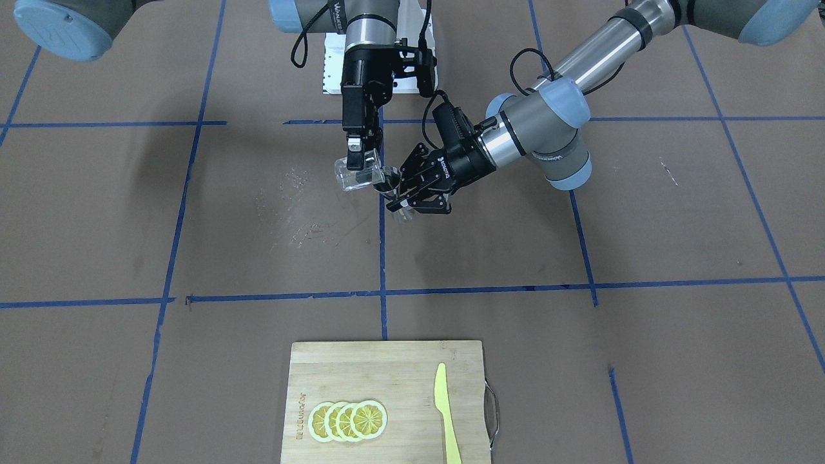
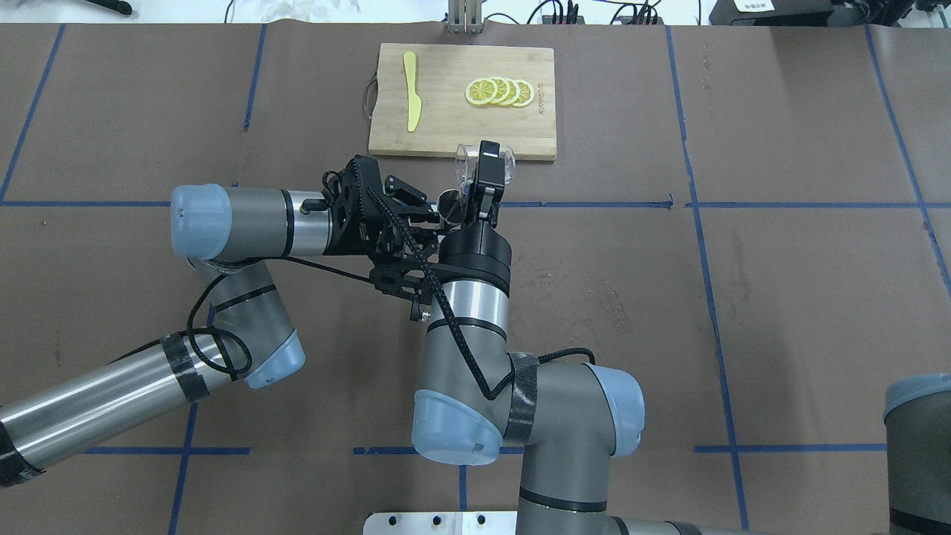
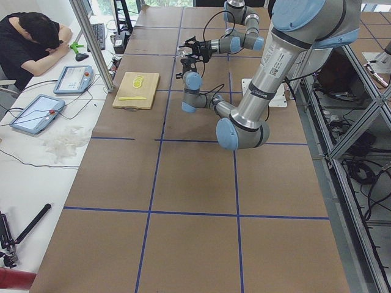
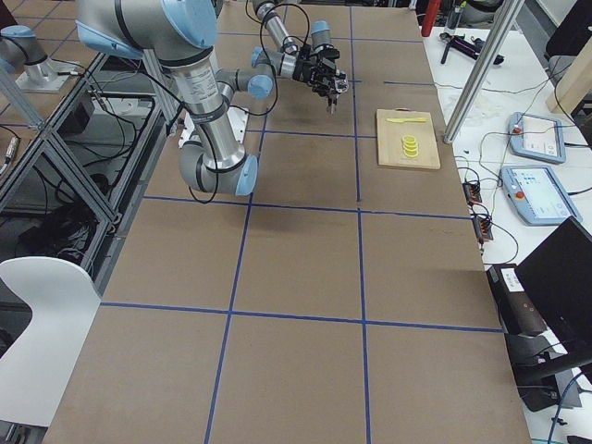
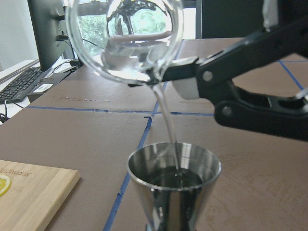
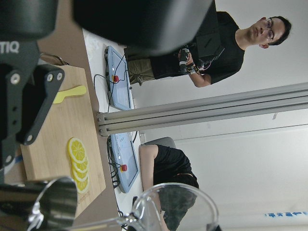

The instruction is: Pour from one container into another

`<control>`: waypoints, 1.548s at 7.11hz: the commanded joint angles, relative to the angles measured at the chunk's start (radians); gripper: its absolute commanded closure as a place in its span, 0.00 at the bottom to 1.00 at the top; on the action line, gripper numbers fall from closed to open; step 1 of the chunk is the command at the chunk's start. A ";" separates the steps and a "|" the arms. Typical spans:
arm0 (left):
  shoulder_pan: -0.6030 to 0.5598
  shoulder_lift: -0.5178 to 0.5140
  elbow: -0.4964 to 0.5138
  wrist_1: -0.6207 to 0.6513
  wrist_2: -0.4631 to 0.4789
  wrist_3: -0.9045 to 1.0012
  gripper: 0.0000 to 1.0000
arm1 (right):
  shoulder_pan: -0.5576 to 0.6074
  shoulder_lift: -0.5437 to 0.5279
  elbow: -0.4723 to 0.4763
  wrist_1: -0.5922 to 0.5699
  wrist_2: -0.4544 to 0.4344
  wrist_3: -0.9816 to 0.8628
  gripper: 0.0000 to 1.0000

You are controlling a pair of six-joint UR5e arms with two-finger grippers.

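Our right gripper (image 1: 358,160) clamps the squat clear glass cup (image 5: 126,41), tipped above the silver hourglass steel jigger (image 5: 174,192) gripped by our left gripper (image 1: 398,196); pouring seems half done, with liquid (image 5: 166,120) left.

Brown paper with blue tape lines (image 1: 490,289) covers the table (image 1: 677,212). A white desk (image 3: 36,183) stands beside it; behind a monitor (image 5: 44,33) is perhaps a bright window (image 5: 192,24).
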State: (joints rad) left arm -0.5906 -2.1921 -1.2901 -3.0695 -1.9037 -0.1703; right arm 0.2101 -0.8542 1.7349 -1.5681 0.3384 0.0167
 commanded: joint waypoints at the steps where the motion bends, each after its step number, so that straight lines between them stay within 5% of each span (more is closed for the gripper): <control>1: 0.000 0.000 0.000 0.000 0.000 0.000 1.00 | 0.000 0.000 0.000 -0.009 -0.012 -0.018 1.00; 11: 0.002 0.002 0.000 0.000 0.000 0.000 1.00 | 0.005 0.007 0.026 0.002 -0.004 0.014 1.00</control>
State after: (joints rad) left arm -0.5891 -2.1916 -1.2901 -3.0695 -1.9037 -0.1703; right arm 0.2126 -0.8475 1.7469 -1.5686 0.3314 0.0154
